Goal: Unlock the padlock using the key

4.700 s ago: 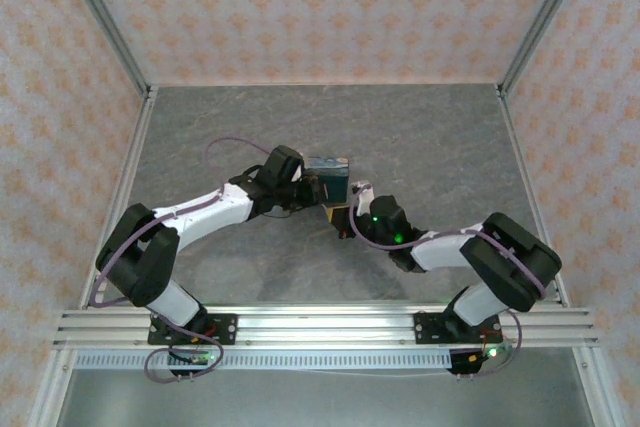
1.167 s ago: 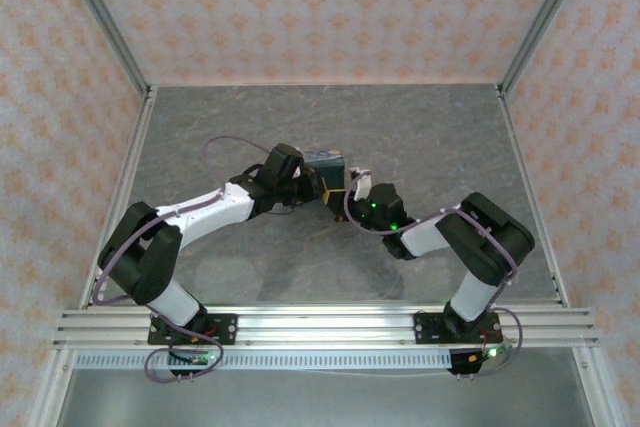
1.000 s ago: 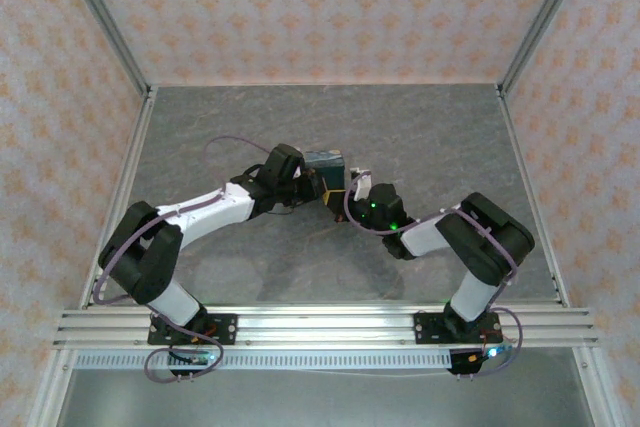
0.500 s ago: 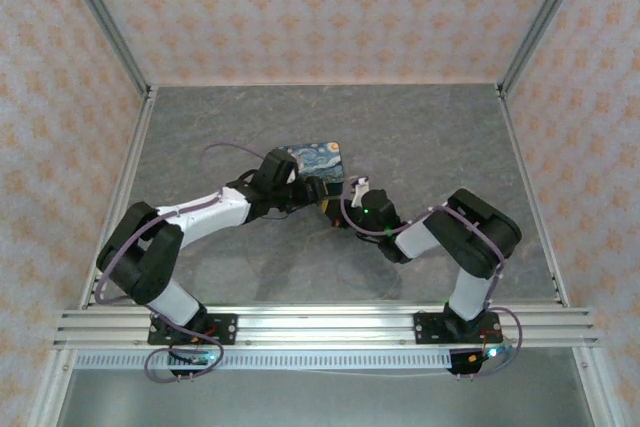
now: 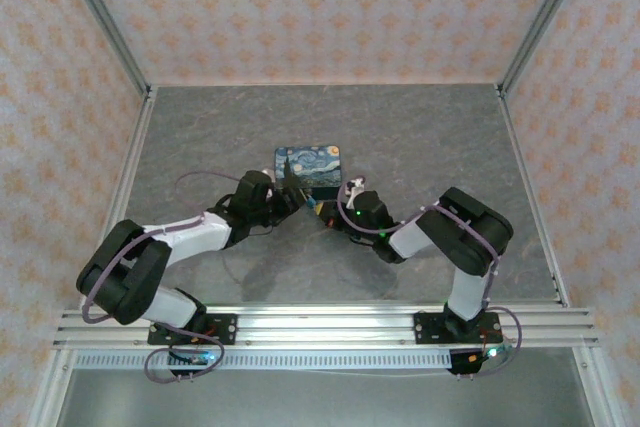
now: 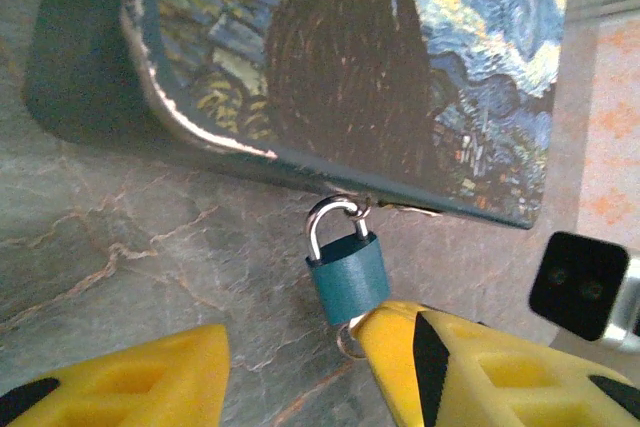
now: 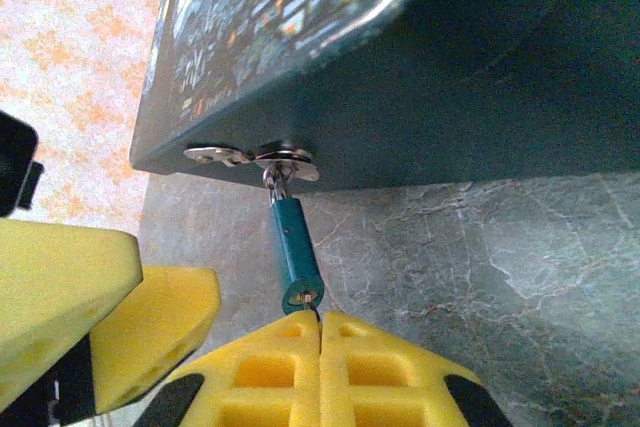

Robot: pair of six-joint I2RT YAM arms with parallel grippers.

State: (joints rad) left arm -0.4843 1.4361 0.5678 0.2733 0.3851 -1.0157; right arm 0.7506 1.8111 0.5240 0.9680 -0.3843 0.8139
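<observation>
A small teal padlock (image 6: 345, 274) with a silvery shackle hangs from the clasp (image 7: 255, 156) of the starry-night tin (image 5: 308, 166). My right gripper (image 7: 321, 321) is shut just under the padlock (image 7: 293, 247), pinching the key (image 7: 316, 304). Only a thin sliver of the key shows, entering the keyhole. In the left wrist view a small silvery key ring (image 6: 350, 344) sits at the padlock's base, against a yellow finger. My left gripper (image 6: 297, 357) is open, its fingers either side of and below the padlock, touching neither it nor the tin.
The tin lies flat on the grey stone-patterned table (image 5: 430, 137), painted lid up, mid-table. Both wrists crowd its near edge. The left gripper's fingers (image 7: 150, 327) sit close beside my right fingers. Aluminium frame posts (image 5: 105, 27) and patterned walls bound the table.
The tin went from standing on edge to lying flat, lid up. My left gripper drew back from it toward the near left. My right gripper shifted left, staying at the padlock.
</observation>
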